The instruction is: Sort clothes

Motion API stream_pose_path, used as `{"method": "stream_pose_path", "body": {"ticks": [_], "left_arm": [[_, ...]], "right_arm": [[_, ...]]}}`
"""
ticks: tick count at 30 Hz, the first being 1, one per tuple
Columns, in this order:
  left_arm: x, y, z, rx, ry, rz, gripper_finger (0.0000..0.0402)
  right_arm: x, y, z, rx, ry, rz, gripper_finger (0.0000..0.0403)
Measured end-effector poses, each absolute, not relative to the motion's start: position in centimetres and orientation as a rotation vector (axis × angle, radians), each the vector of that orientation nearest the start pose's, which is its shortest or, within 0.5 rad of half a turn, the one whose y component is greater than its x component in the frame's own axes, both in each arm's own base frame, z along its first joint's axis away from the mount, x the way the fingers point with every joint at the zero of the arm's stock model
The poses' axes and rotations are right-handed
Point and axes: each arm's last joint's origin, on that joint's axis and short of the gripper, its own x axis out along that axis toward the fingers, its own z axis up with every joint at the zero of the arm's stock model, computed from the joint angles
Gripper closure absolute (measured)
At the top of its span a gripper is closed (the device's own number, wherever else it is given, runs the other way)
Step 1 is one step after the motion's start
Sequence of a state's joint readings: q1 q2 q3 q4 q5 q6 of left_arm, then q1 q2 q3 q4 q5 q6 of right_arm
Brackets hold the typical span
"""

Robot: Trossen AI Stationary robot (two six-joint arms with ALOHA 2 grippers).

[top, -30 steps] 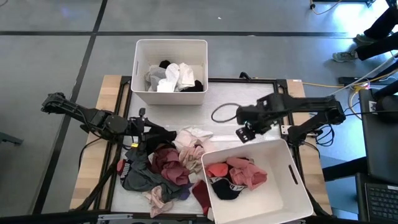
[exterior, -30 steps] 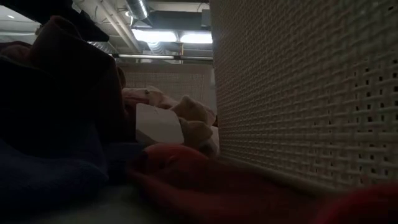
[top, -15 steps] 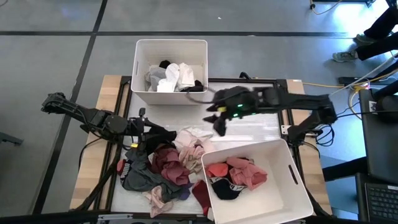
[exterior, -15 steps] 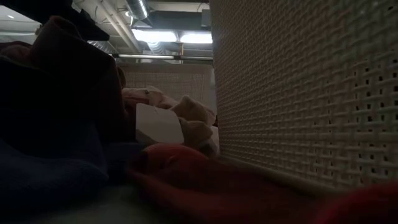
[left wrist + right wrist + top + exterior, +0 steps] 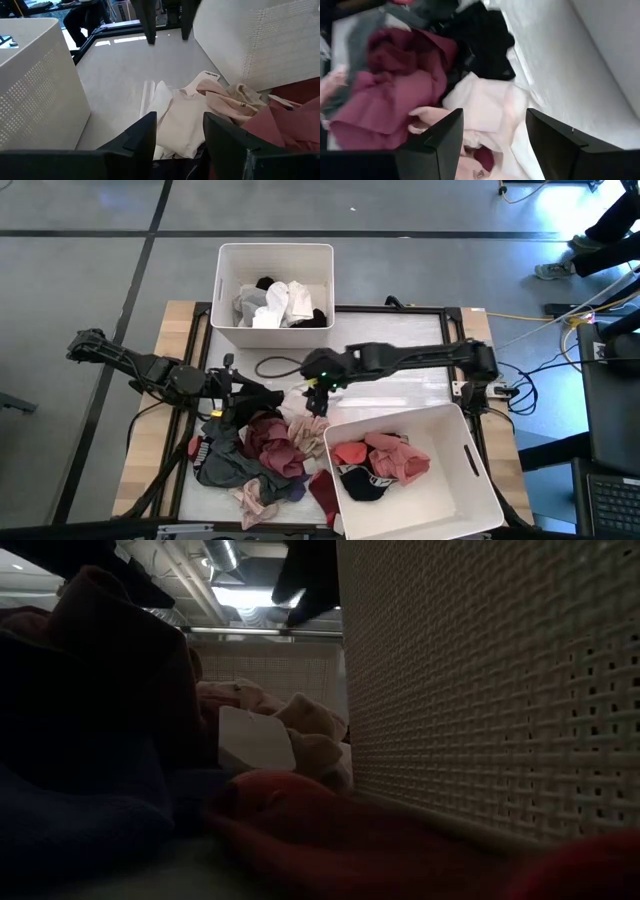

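Note:
The clothes (image 5: 265, 450) lie in a mixed heap on the table's near left: maroon, grey, black, pink and beige pieces. A white garment (image 5: 312, 398) lies at the heap's far right edge. My right gripper (image 5: 318, 394) hangs open above this white garment (image 5: 485, 102), tilted downward, with a finger on each side of it and not touching it. It also shows as dark fingers (image 5: 305, 575) overhead in the low view. My left gripper (image 5: 238, 392) waits open at the heap's far left, pointing across the white garment (image 5: 175, 117).
A white bin (image 5: 275, 330) at the far edge holds white, grey and black pieces. A second white bin (image 5: 470, 470) at the near right holds pink, red and black pieces. Between them is bare table top (image 5: 400, 385). A black cable (image 5: 268, 365) loops near the far bin.
My right gripper has swept from the near right bin's far edge toward the table's left, sinking a little, rolling and tipping its fingers downward, and now hangs over the white garment. It has stayed open. The clothes have not moved.

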State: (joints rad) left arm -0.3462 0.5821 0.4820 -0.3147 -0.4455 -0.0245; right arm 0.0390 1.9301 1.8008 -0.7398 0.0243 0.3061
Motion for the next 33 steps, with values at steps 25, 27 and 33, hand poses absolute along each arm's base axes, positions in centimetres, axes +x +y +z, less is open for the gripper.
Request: {"method": "stream_pose_path", "body": {"ticks": [25,27,33], "left_arm": [[13.2,-3.4,24.7,0.134,0.374,0.102,0.0249],[13.2,-3.4,24.7,0.133,0.373,0.102,0.0249],[13.2,-3.4,24.7,0.139,0.374,0.101,0.0249]], "right_arm": [[44.1,-1.3,23.4,0.147,1.129,-0.258,0.0188],[43.9,-1.2,22.9,0.125,1.178,-0.250,0.0188],[43.5,-1.2,20.9,0.117,1.302,-0.250,0.0188]]}}
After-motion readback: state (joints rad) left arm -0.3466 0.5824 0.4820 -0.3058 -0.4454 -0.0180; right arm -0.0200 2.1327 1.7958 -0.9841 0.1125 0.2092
